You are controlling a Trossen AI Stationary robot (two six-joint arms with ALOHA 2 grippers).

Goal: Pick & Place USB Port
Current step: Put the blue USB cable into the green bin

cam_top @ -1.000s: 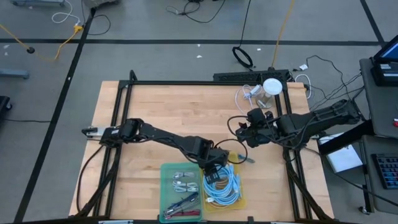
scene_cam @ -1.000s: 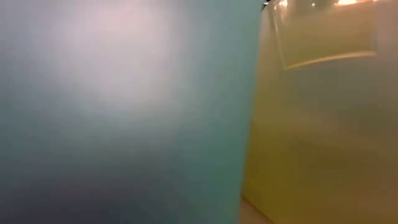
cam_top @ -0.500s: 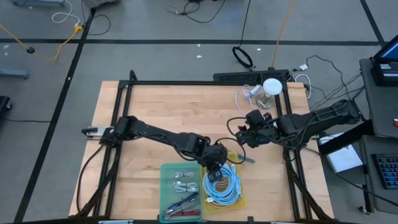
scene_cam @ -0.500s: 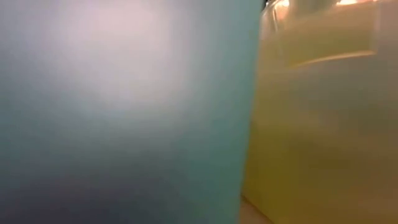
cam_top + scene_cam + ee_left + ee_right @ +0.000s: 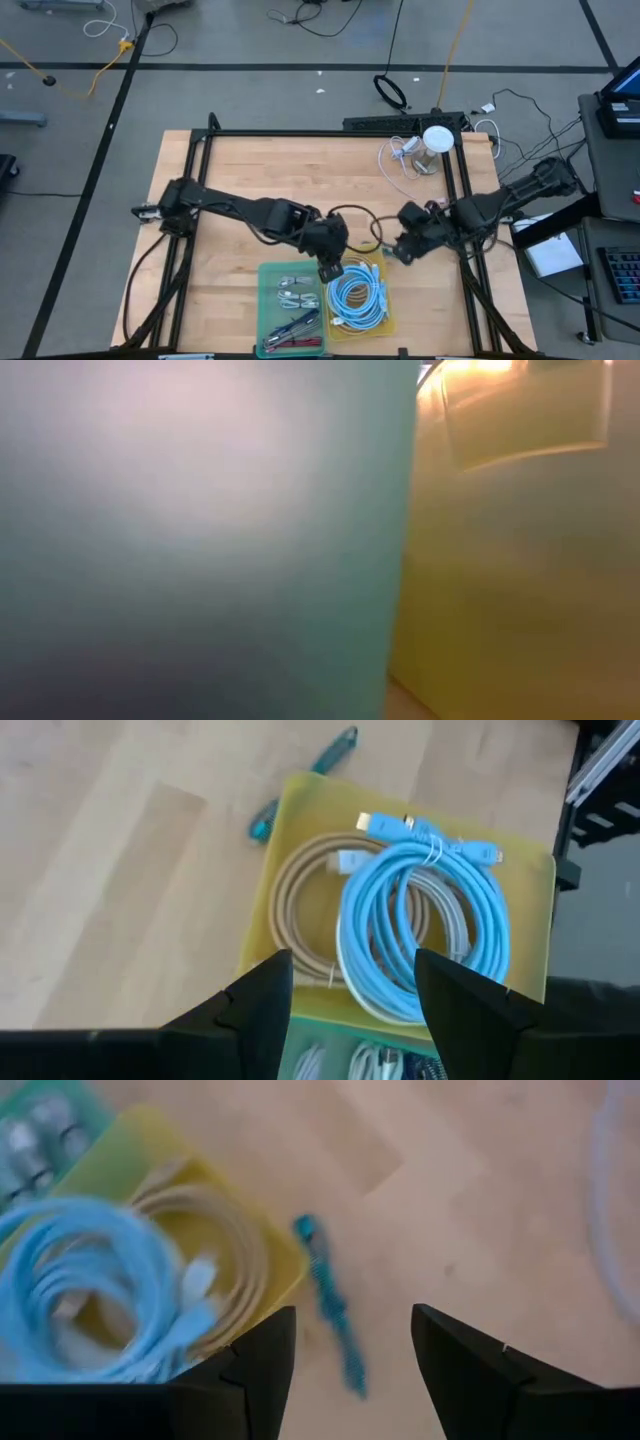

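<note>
The left gripper [image 5: 350, 995] hangs spread and empty above the yellow bin [image 5: 275, 880], where the blue cable [image 5: 425, 935] lies coiled (presumably just dropped). The right gripper [image 5: 350, 1365], also wide and empty, hovers beside that bin over a teal tool [image 5: 330, 1305].

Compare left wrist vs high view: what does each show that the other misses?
Left wrist only: the gold plug tip on the blue cable, the beige cable beneath it, and its own fingers standing apart, empty.

High only: both arms, the right gripper beside the bins, the white round object at the table's far edge, the floor cables.

Both: yellow bin with its coils, the teal piece on the wood, the green bin's edge.
</note>
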